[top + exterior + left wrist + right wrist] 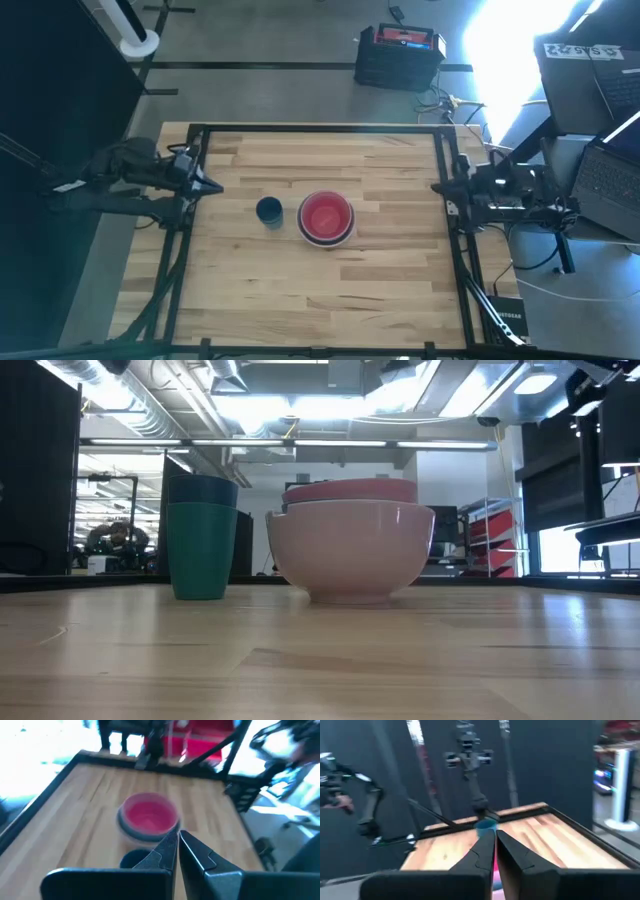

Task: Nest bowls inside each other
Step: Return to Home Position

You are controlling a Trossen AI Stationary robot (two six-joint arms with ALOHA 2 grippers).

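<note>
I judge the nesting done and the arms homing; the next move calls only for parking them, touching nothing. The round plastic bowls (326, 217), red inside pale pink, stand mid-table beside a navy plastic cup in a teal cup (203, 540). My left gripper (210, 187) and right gripper (438, 188) sit at opposite table edges, well apart from the bowls, fingers closed and empty.

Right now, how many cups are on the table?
2. A green cup stands on the table beside the stacked bowls, and a blue cup sits nested in it. Any further cup inside them would be hidden.
</note>
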